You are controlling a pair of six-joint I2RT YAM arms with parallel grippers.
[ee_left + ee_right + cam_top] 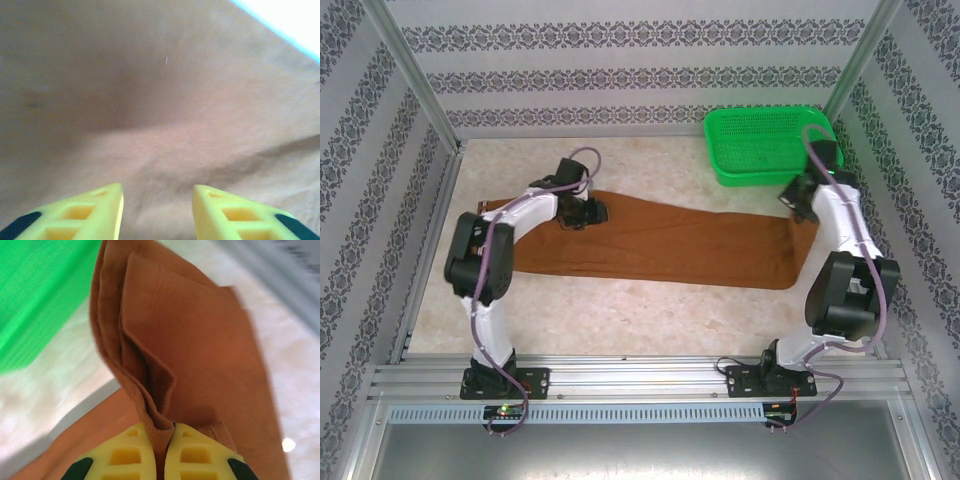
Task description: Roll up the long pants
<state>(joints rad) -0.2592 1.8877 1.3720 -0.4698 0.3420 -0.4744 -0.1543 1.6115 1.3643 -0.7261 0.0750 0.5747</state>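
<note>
- So far, the table (620, 320) is showing no finished roll anywhere on it.
- The long pants (670, 250) are lying across the middle of the table in the top view, stretching as one narrow flat band from about 9 o'clock to about 3 o'clock. The legs seem to be lying one over the other. I am judging the laying-out as done, the folding as still going on, and the rolling itself as not yet started.
- The green basket (760, 145) is sitting at about 1 o'clock, near the 3 o'clock end of the pants. As I judge it, it is playing no part in this step.
- My right gripper (169, 432) is working at the 3 o'clock end, and its fingers are pressing together on a thick bunched fold of the cloth. In my wrist view, the layers are rising from the jaws toward 12 o'clock, doubled over and lifted off the table. This is looking to me like the start of a fold over to the left.
- My left gripper (157, 192) is hovering low about a third of the way in from the other end, at about 10 o'clock in the top view. Its fingers are standing apart, with smooth cloth beneath them and nothing pinched.
- The whole length is waiting to be wound up, so most of the task is lying ahead.
</note>
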